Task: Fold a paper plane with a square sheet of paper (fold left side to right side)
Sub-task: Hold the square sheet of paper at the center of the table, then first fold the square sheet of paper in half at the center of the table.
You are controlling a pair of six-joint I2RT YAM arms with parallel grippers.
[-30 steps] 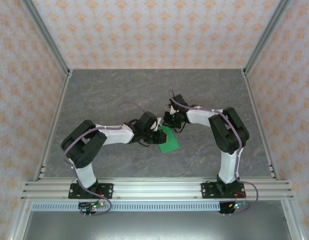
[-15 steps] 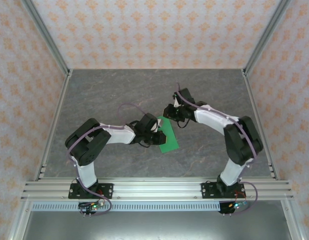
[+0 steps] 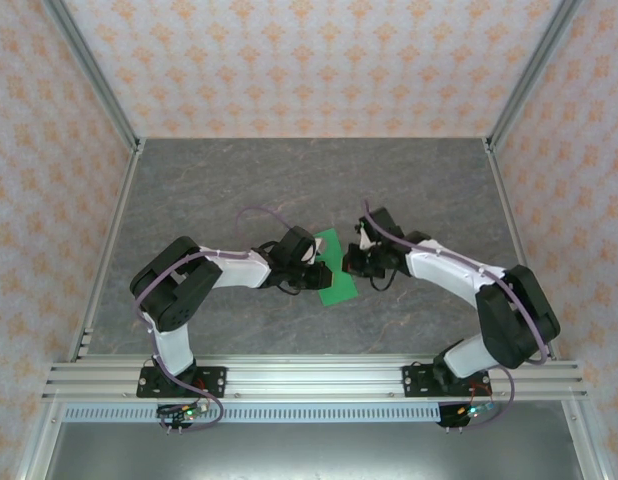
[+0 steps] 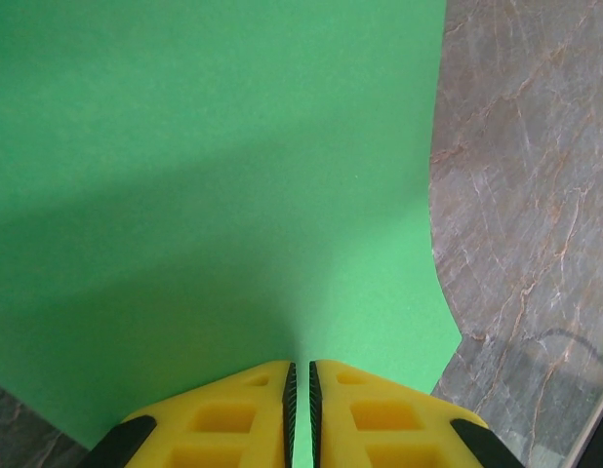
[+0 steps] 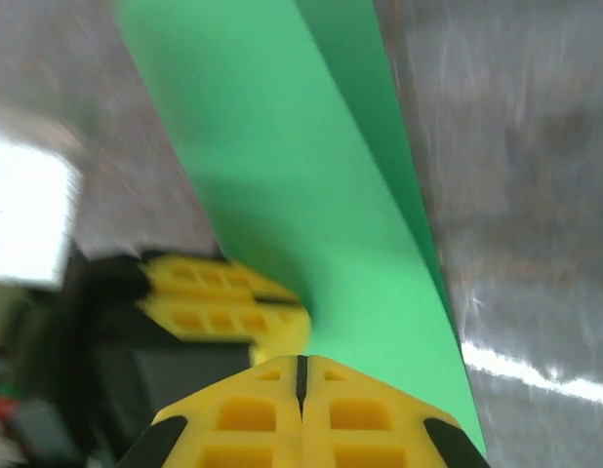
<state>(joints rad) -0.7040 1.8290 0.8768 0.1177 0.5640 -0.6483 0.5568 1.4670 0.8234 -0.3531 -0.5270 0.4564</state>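
On the surface: square sheet of paper, folded.
Left hand: pressing down on it, anchoring it.
Right hand: closed, moving above the paper.

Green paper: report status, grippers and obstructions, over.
Left gripper slightly open, pressing on green paper. Right gripper shut, tips above the sheet. Paper folded narrow, between both grippers. No obstruction seen.

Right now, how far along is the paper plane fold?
Done: the thin bright green sheet of paper looks doubled into a narrow strip. In hand: left gripper jaws press down near one edge; right gripper, jaws shut, moves above the other. Left: nose folds and wings; no dart shape yet.
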